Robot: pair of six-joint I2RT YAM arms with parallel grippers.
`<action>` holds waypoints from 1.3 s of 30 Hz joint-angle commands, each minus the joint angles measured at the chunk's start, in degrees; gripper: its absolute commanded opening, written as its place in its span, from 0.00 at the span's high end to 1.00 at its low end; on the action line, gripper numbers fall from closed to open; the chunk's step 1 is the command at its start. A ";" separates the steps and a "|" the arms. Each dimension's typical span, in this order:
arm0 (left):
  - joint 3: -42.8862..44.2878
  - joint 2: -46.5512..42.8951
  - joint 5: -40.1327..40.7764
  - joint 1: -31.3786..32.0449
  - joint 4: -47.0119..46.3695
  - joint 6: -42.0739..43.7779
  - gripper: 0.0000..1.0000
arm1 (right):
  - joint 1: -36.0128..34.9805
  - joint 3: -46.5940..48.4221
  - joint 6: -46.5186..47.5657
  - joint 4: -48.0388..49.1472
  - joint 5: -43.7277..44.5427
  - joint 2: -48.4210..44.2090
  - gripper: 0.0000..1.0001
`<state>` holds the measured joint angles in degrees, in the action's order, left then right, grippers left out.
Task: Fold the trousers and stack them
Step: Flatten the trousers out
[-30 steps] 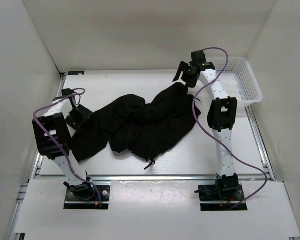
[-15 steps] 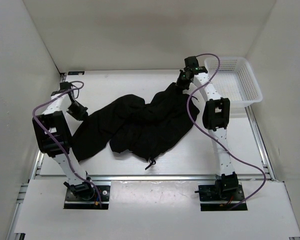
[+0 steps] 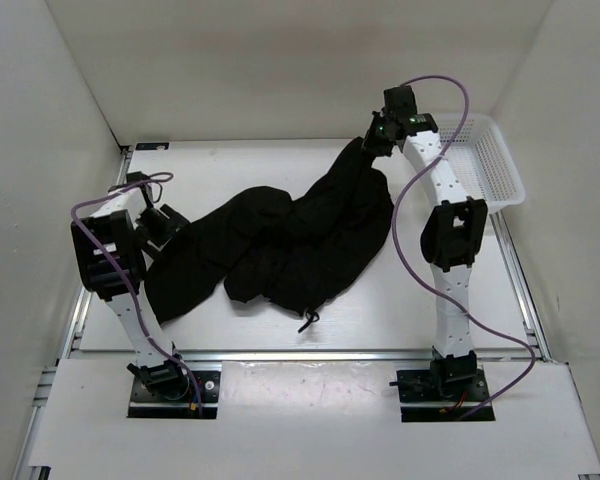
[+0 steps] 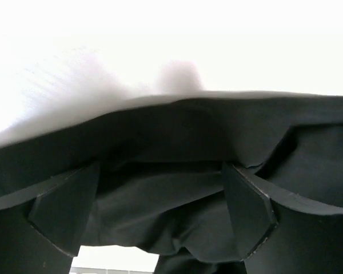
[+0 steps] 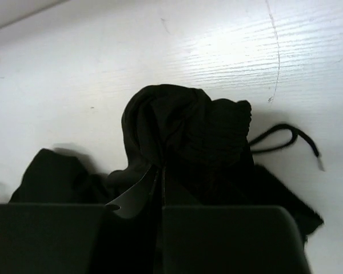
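The black trousers [image 3: 280, 245] lie crumpled across the middle of the table, running from near left to far right. My right gripper [image 3: 372, 146] is shut on their far right end and holds it raised off the table. In the right wrist view the jaws [image 5: 162, 171] pinch a bunched wad of fabric [image 5: 183, 125], and a thin drawstring [image 5: 286, 137] trails on the table beside it. My left gripper [image 3: 162, 224] sits at the trousers' left end. Its fingers [image 4: 63, 211] stand wide apart, open, with loose black fabric [image 4: 160, 200] lying between them.
A white mesh basket [image 3: 485, 160] stands at the back right, just right of the right gripper. White walls close in the table on the left, back and right. A metal rail [image 3: 300, 353] runs along the table's near edge.
The right gripper closed on the trousers' far end and lifted it up and back, stretching the fabric. The left gripper shut, then opened again at the left end.
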<state>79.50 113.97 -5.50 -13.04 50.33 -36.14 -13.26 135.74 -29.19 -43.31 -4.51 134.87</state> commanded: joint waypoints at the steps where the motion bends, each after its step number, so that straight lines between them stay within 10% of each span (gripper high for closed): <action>1: 1.00 -0.24 -1.97 0.12 -1.11 0.72 0.06 | 0.07 -2.05 1.33 1.65 1.53 -5.05 1.00; 2: 1.00 0.54 -1.97 0.12 -1.11 0.72 0.13 | 0.07 -2.06 1.85 1.65 1.53 -5.92 1.00; 4: 2.84 1.16 -1.97 0.12 -1.11 1.24 0.79 | 0.07 -3.37 1.86 1.65 2.05 -6.98 1.00; 5: 3.63 1.16 -1.97 0.12 -0.41 1.25 0.90 | 0.07 -3.38 1.86 1.65 2.05 -8.03 1.00; 19: 52.83 -6.30 4.27 -1.90 18.05 1.78 0.90 | 3.15 6.39 4.93 -0.72 0.90 -20.33 1.00; 28: 54.70 -19.65 -3.28 -9.98 16.64 1.78 0.90 | 9.12 -7.66 4.40 1.56 5.56 -43.35 1.00; 32: 41.91 -28.61 -4.70 -10.52 15.60 3.17 0.90 | 11.32 -26.53 1.42 2.09 11.88 -60.71 1.00; 33: 32.82 -30.98 -4.70 -10.52 15.07 3.18 0.90 | 11.32 -36.85 0.11 2.09 13.90 -64.26 0.95; 36: 14.80 -39.34 -4.09 -11.04 11.99 4.32 0.63 | 11.32 -58.43 -5.69 2.09 23.83 -78.23 0.17; 37: 10.97 -40.75 -4.08 -11.04 11.03 4.85 0.30 | 11.84 -62.40 -7.79 0.78 25.68 -84.01 0.04; 39: 5.43 -41.64 -4.09 -11.04 10.14 6.25 0.14 | 11.85 -69.08 -8.95 -0.02 27.28 -88.53 0.01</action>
<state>91.79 71.81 -9.54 -23.70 62.65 -32.27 -1.85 73.97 -33.61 -42.98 14.52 50.17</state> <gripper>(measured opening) 0.813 0.977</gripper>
